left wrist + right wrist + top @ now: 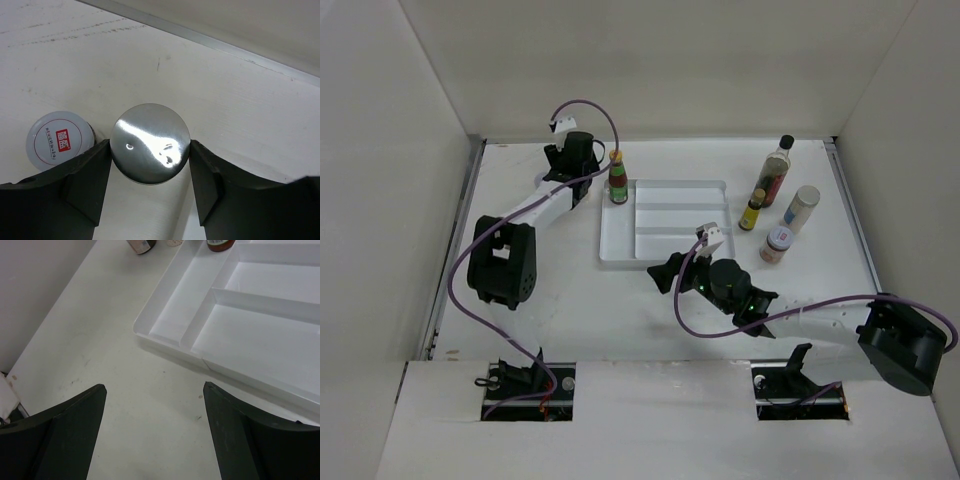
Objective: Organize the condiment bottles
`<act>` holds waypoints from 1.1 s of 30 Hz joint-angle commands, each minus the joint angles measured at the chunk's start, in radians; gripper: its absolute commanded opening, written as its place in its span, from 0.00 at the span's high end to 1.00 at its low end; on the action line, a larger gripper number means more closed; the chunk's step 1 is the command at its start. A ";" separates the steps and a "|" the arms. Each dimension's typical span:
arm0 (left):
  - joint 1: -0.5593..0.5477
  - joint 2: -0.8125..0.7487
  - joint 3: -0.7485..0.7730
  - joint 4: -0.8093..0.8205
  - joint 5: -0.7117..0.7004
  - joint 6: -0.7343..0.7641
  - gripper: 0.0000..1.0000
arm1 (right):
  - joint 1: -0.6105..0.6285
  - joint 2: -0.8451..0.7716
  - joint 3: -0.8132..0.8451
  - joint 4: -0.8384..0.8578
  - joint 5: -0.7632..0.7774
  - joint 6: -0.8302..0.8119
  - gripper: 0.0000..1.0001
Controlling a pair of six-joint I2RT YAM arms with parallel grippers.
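top view: the left gripper (582, 158) is at 11 o'clock of the white tray (670, 238), beside a small sauce bottle (618, 180) at the tray's far-left corner. a tall dark bottle (775, 168), a yellow-capped bottle (752, 212) and two pale-lidded jars (801, 208) stand at the tray's 3 o'clock. the right gripper (665, 272) hovers at its 6 o'clock.

left wrist: the fingers (85, 185) clasp a silver-lidded jar (150, 142) on both sides. a white-lidded jar (60, 139) stands at its 9 o'clock.

right wrist: the jaws are released, wide apart over the table (115, 355), with the tray at 1 o'clock.
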 commanded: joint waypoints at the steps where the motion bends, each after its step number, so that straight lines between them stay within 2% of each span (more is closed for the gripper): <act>1: -0.016 -0.141 -0.015 0.089 -0.002 0.002 0.68 | -0.001 -0.013 0.015 0.043 0.009 -0.002 0.15; 9: -0.093 -0.368 -0.170 0.172 -0.096 0.021 0.69 | -0.001 -0.035 0.008 0.046 0.020 -0.005 0.14; 15: -0.145 -0.494 -0.282 0.169 -0.117 0.024 0.70 | -0.004 -0.055 -0.005 0.053 0.024 -0.002 0.12; 19: -0.215 -0.507 -0.299 0.152 -0.108 0.022 0.70 | -0.012 -0.030 0.000 0.047 0.027 0.010 0.12; 25: -0.309 -0.438 -0.291 0.169 -0.090 0.008 0.70 | -0.024 -0.041 -0.009 0.047 0.047 0.013 0.12; 33: -0.343 -0.338 -0.278 0.218 -0.088 0.013 0.70 | -0.045 -0.055 -0.017 0.055 0.047 0.014 0.12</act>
